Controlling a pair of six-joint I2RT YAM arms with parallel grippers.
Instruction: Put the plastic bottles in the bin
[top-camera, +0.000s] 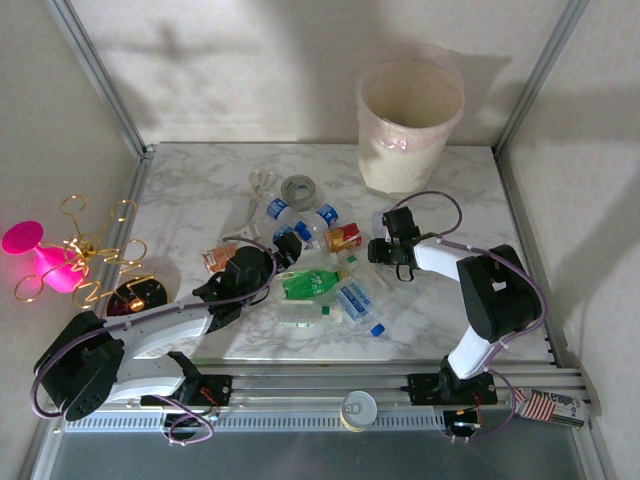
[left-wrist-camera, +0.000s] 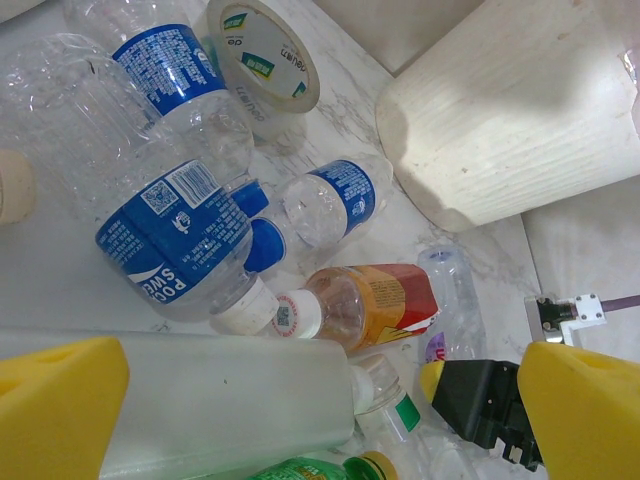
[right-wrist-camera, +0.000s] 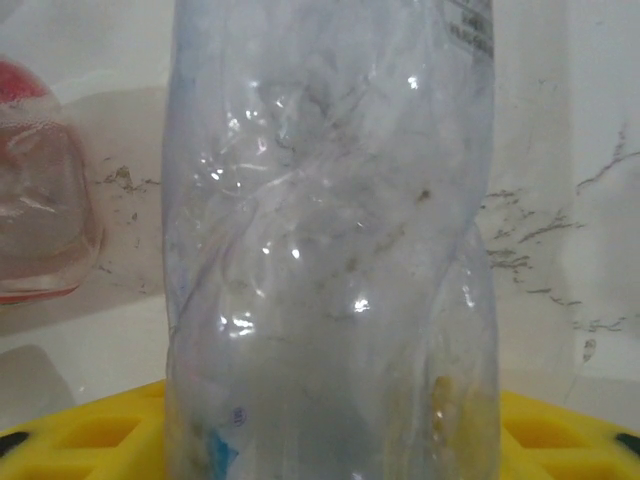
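Several plastic bottles (top-camera: 315, 280) lie heaped mid-table: clear ones with blue labels (left-wrist-camera: 170, 230), one with an orange-red label (left-wrist-camera: 385, 300) and a green one (top-camera: 310, 283). The cream bin (top-camera: 410, 110) stands at the far right. My left gripper (top-camera: 264, 268) hovers over the pile's left side, open, its yellow fingers (left-wrist-camera: 60, 405) wide on either side of a frosted white bottle (left-wrist-camera: 220, 400). My right gripper (top-camera: 390, 247) is closing on a crumpled clear bottle (right-wrist-camera: 330, 250) at the pile's right edge, which stands between its jaws close to the camera.
A grey tape roll (top-camera: 298, 188) and white-handled scissors (top-camera: 260, 183) lie behind the pile. A tin can (top-camera: 358, 408) sits on the front rail. Pink and gold wire items (top-camera: 60, 262) are off the table's left edge. Panel walls enclose the table.
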